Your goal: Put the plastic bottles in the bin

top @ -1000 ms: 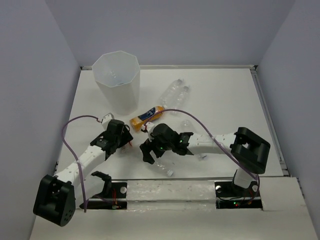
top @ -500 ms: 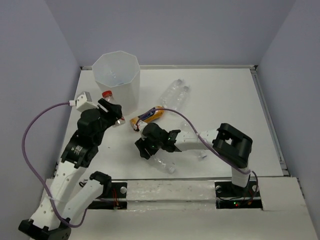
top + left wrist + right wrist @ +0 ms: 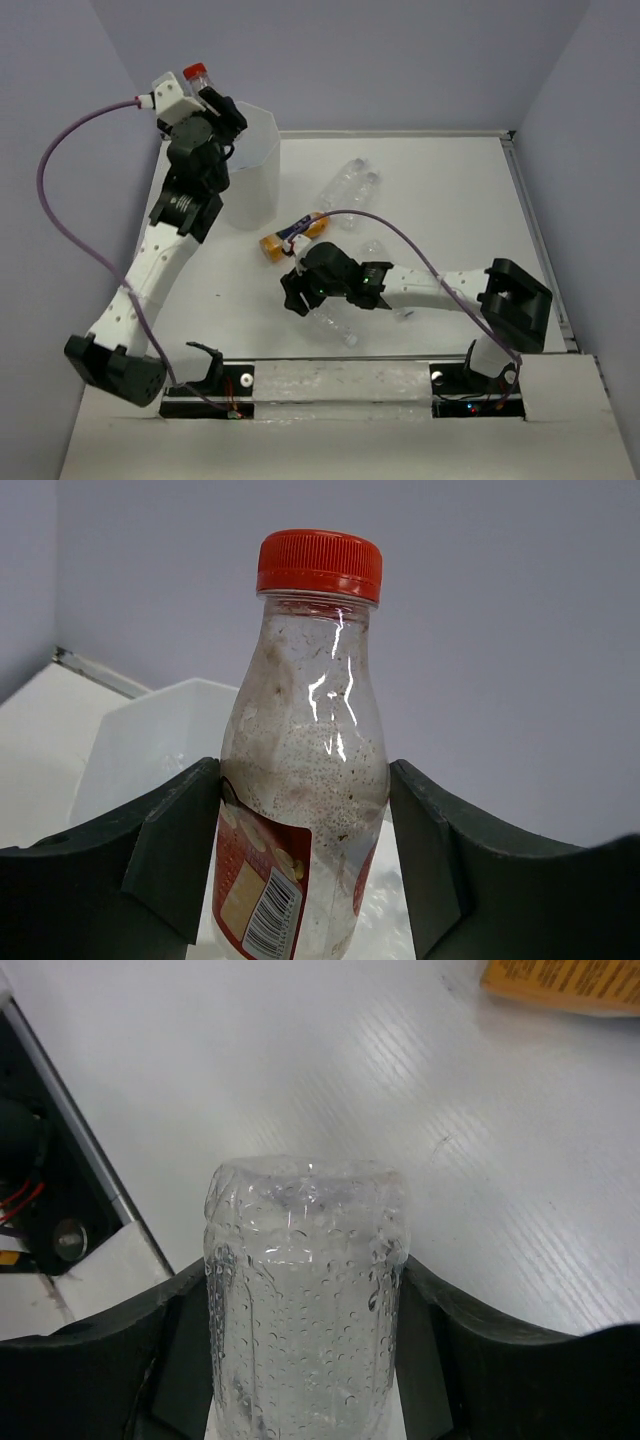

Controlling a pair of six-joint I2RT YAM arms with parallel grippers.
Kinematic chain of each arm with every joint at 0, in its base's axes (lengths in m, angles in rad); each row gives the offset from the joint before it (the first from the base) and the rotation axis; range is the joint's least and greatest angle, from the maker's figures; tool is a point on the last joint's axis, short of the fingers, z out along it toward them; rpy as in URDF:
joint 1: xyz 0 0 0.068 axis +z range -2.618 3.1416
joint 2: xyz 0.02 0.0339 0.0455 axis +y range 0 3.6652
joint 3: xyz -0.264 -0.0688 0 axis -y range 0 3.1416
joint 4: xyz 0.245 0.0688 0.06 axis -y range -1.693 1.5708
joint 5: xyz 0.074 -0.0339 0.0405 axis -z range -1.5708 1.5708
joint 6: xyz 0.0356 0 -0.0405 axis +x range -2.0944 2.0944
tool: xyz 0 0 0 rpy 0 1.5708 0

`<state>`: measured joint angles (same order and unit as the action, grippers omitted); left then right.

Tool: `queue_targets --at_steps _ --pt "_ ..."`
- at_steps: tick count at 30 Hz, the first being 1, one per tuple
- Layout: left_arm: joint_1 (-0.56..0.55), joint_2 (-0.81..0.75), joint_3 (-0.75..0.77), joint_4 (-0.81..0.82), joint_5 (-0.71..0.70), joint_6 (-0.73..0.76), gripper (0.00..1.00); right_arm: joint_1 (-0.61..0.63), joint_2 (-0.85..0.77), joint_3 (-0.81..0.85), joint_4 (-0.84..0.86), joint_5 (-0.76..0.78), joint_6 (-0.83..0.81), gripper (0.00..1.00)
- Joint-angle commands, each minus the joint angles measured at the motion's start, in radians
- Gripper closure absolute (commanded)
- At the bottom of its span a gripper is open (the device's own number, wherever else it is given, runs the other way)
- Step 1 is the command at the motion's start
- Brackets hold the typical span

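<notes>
Left pincer (image 3: 305, 815) clasps a red-capped bottle (image 3: 308, 750) upright by its labelled body, raised beside the bin (image 3: 258, 160) at the desk's (image 3: 450, 200) far left. Right pincer (image 3: 303, 1290) grips a clear bottle (image 3: 303, 1280) lying near centre. Both bottles are probably light, thin-walled and slippery, so a mid-body hold suits them. The arm hides the bin's left rim.

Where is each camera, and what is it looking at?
Top external: above and behind the arms, looking down at the table; left arm and right arm show.
Left wrist: on the raised left arm, looking past its jaws at the red-capped bottle they hold, bin behind.
Right wrist: low over the table, looking past its jaws at a clear bottle between them.
Shared: top and left wrist both show the red-capped bottle and the bin.
</notes>
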<state>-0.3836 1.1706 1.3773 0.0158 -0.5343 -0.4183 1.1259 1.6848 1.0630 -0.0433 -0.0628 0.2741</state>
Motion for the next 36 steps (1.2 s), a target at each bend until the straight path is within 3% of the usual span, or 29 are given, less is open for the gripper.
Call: queue_targets --at_steps 1,5,6,7,8,9,13,22,27,36 --pt "0.023 0.17 0.109 0.183 -0.136 0.214 0.8 0.02 -0.121 -0.043 0.077 0.018 0.01 0.55" --pt "0.048 0.28 0.137 0.272 -0.196 0.298 0.77 0.02 -0.229 -0.063 0.089 0.023 -0.004 0.56" --pt "0.054 0.311 0.141 0.291 -0.2 0.306 0.71 0.02 -0.27 -0.063 0.091 0.024 -0.007 0.56" --pt "0.067 0.323 0.146 0.294 -0.199 0.311 0.58 0.02 -0.29 -0.061 0.091 0.034 -0.022 0.57" --pt "0.074 0.346 0.157 0.293 -0.194 0.312 0.34 0.02 -0.327 -0.055 0.091 0.04 -0.041 0.57" --pt "0.078 0.354 0.164 0.279 -0.187 0.308 0.23 0.02 -0.342 -0.052 0.092 0.047 -0.041 0.58" --pt "0.091 0.35 0.213 0.217 -0.116 0.266 0.01 0.02 -0.381 -0.008 0.097 0.153 -0.093 0.61" --pt "0.091 0.109 0.154 0.095 0.144 0.092 0.01 -0.023 -0.332 0.224 0.146 0.21 -0.208 0.67" --pt "0.089 -0.17 -0.13 0.035 0.347 0.02 0.01 -0.066 -0.249 0.385 0.183 0.162 -0.22 0.69" --pt "0.091 -0.6 -0.533 -0.252 0.454 0.012 0.01 -0.144 -0.08 0.627 0.372 0.164 -0.25 0.71"
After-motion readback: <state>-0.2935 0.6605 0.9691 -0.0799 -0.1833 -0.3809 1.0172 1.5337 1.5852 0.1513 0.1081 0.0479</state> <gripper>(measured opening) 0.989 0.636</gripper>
